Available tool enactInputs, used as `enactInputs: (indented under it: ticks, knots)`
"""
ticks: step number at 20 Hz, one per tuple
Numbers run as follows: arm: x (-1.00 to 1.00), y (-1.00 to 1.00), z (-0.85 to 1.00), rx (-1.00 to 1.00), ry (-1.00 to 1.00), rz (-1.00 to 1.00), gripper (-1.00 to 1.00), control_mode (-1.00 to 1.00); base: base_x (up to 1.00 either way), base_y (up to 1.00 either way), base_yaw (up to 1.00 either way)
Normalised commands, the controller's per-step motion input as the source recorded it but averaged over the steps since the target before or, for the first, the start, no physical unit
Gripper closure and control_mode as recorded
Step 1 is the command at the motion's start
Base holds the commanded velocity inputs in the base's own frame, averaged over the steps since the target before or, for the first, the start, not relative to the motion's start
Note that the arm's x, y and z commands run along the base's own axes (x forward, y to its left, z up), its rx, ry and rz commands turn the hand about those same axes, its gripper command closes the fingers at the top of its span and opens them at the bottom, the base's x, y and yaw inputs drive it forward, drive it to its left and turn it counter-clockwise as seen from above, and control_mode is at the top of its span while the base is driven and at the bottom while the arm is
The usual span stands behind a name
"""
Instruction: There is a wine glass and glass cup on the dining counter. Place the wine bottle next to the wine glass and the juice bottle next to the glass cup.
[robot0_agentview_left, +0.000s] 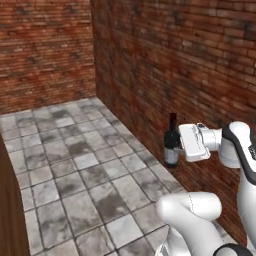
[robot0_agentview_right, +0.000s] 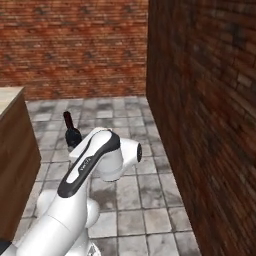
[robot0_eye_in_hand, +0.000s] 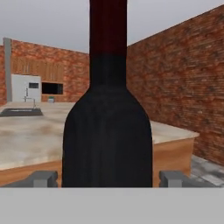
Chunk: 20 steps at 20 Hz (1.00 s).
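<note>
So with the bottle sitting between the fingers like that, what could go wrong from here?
1. The wine bottle is upright between the fingers, with the grip apparently low on its body. It could tip if swung fast.
2. The gripper carries it clear of the brick wall, but a wide turn could knock the bottle against it.
3. The dining counter lies ahead; too low an approach could strike its edge.

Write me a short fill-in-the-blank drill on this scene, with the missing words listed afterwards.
1. The slim dark wine bottle with the dark red top stands ____ rather than tipped over.
2. In the hand view, one finger tip of the gripper shows on each ____ of the bottle.
3. The wall right behind the bottle in the left base view is made of red ____.
4. The floor is covered in grey stone ____.

Missing words: upright; side; brick; tiles
</note>
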Motion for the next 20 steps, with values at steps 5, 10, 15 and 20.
enactInputs:
  ticks: [5,10,15,20]
  knots:
    - [0.00,0.00,0.00,0.00,0.00,0.00,1.00,1.00,0.93,0.02,0.25]
    - [0.00,0.00,0.00,0.00,0.00,0.00,1.00,1.00,0.94,0.02,0.24]
    - [0.00,0.00,0.00,0.00,0.00,0.00,1.00,1.00,0.94,0.02,0.24]
    - [0.00,0.00,0.00,0.00,0.00,0.00,1.00,1.00,0.94,0.00,0.19]
